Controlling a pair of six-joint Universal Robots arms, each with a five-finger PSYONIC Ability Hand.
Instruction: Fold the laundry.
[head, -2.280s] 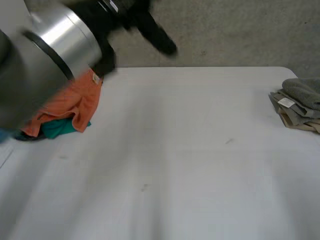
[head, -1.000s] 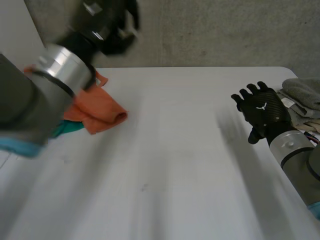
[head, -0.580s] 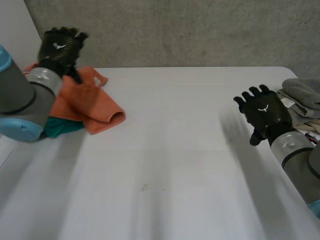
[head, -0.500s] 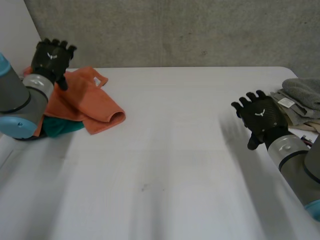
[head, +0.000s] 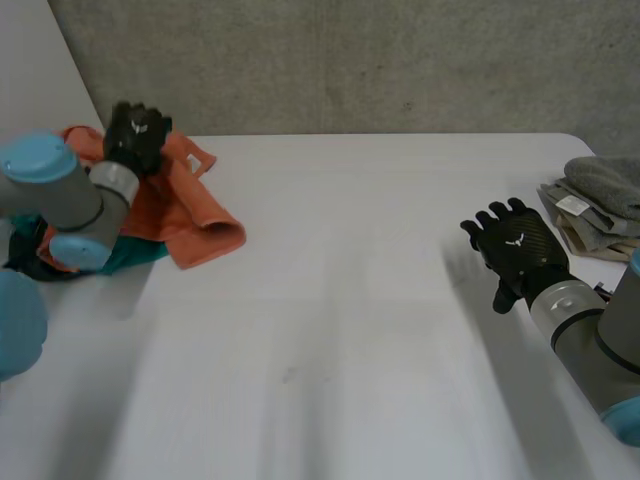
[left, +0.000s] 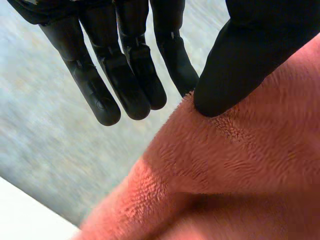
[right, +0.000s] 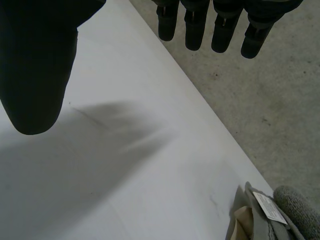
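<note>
1. Folded grey and beige cloths (head: 598, 205) lie stacked at the right edge of the table (head: 350, 300); that share looks done.
2. At the upper left, an orange towel (head: 195, 210) lies crumpled over a teal cloth (head: 130, 258), neither yet folded.
3. The left hand (head: 137, 135) is over the towel, fingers straight, thumb tip and forefinger pinching its edge.
4. The right hand (head: 515, 250) hovers at centre right above bare table, spread wide and empty.

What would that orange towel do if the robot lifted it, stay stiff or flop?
Probably flop: the orange towel lies in soft, rolled folds, so it should sag and unroll if the left hand raised it. Its fuzzy pile, seen in the left wrist view, suggests it would grip rather than slip.
</note>
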